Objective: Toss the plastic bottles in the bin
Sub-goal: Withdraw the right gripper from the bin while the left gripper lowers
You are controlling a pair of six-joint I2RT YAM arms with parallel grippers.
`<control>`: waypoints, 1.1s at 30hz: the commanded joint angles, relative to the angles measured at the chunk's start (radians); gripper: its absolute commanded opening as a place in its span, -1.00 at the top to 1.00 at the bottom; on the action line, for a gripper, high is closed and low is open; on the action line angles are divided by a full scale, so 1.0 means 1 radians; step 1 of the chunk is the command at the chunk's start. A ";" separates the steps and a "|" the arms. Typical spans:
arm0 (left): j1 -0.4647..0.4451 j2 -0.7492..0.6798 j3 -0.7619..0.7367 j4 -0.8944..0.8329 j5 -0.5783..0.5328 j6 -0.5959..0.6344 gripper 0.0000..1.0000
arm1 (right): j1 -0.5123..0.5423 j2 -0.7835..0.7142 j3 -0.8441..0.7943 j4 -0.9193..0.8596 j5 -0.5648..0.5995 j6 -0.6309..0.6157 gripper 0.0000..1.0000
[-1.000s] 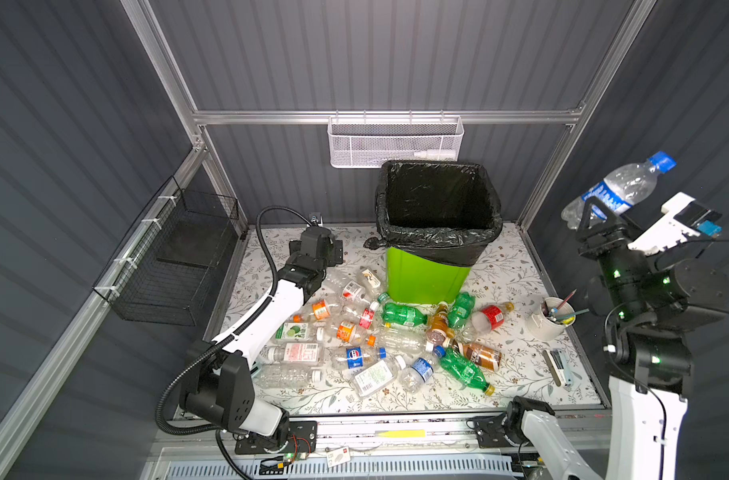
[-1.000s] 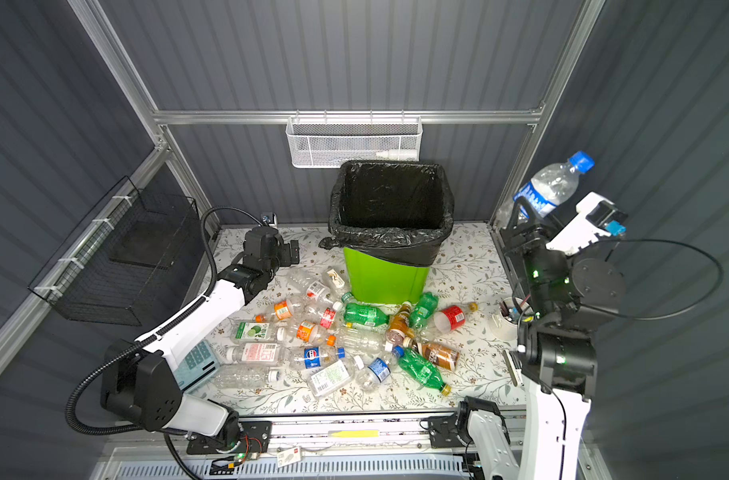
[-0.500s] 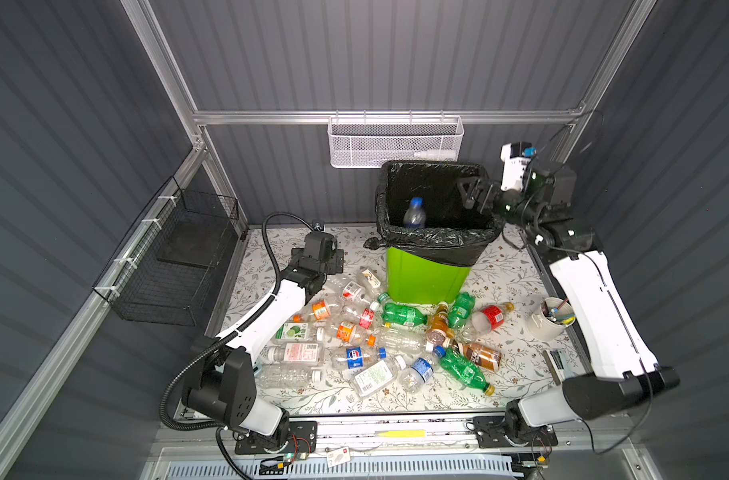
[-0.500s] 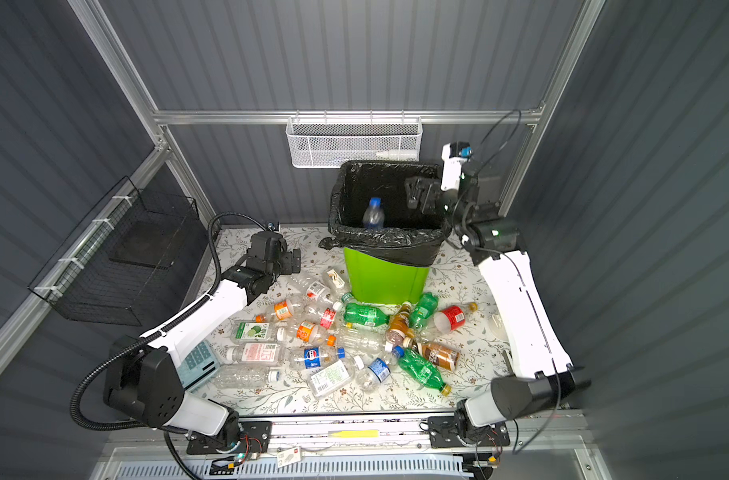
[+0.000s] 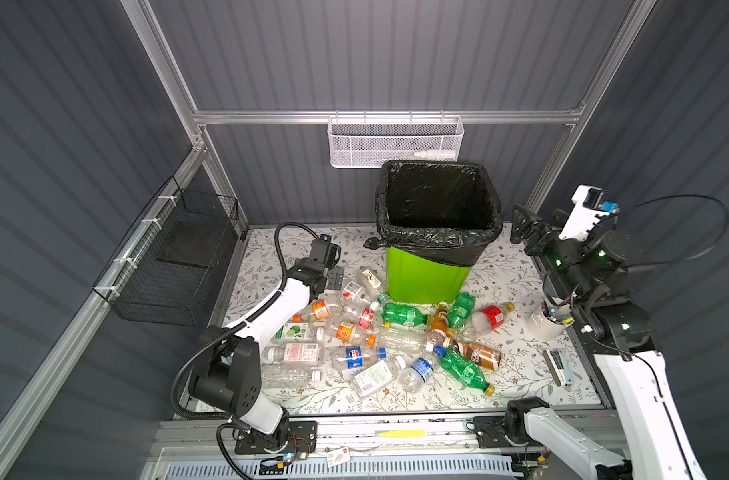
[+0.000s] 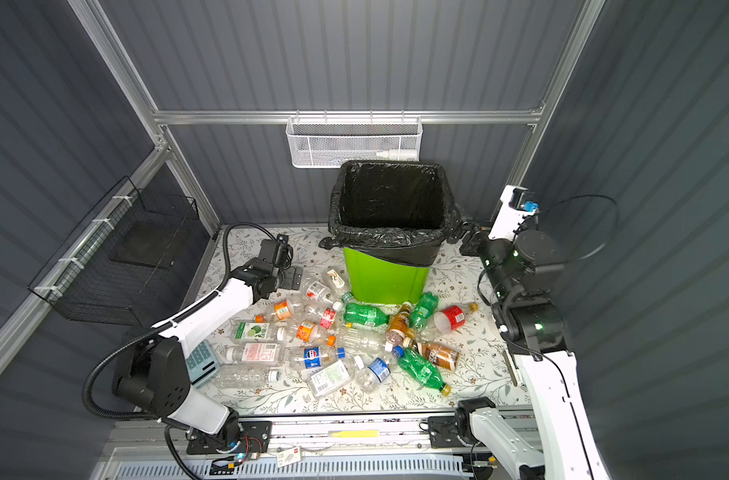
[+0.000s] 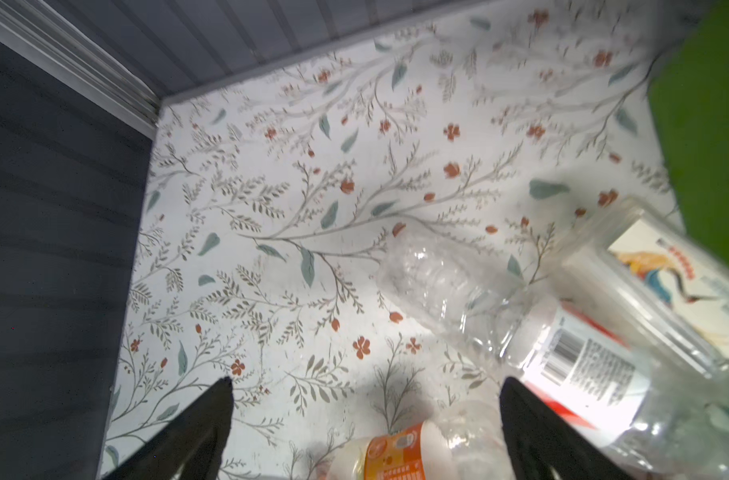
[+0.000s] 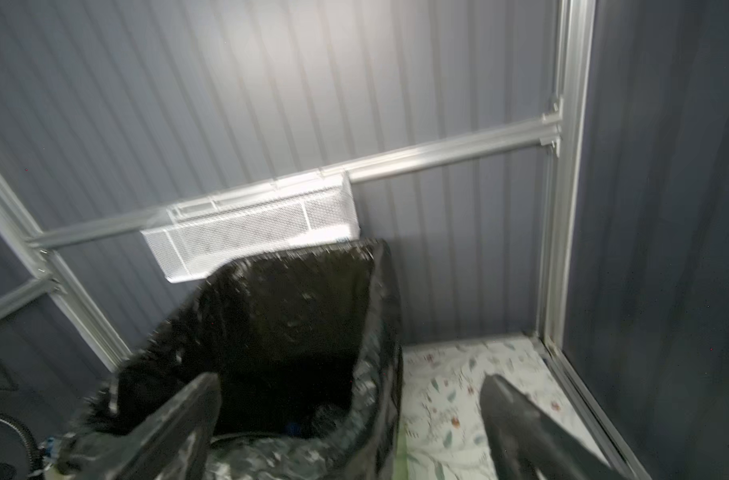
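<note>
Two robot arms share one livery: the left arm (image 5: 271,307) and right arm (image 5: 637,386) wear glossy white shells between matte black round joints. A ribbed black hose (image 5: 174,388) loops from the left arm's shoulder; a thin black cable (image 5: 683,195) arcs over the right. Small green lights (image 5: 601,252) glow on the right arm's joints. The fingers (image 7: 196,432) are black, tapered wedges.

Spread black fingers (image 7: 188,436) over floral mat (image 7: 313,166), clear plastic bottles (image 7: 446,286) beside green bin (image 7: 708,124)

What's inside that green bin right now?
Only the black bag lining the bin shows in both top views. Its dark bottom is hidden; the right wrist view catches a small blue spot down there, too blurred to name.
</note>
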 commanded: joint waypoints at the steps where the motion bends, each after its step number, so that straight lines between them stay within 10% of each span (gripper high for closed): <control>1: 0.009 0.035 0.031 -0.093 0.046 0.054 -0.99 | -0.067 -0.020 -0.096 -0.044 -0.043 0.070 -0.98; 21: 0.133 0.218 0.164 -0.103 0.419 -0.450 -0.99 | -0.240 -0.102 -0.463 -0.056 -0.148 0.196 -0.98; 33: 0.135 0.320 0.200 -0.055 0.437 -0.603 -1.00 | -0.260 -0.118 -0.549 -0.012 -0.152 0.182 -0.98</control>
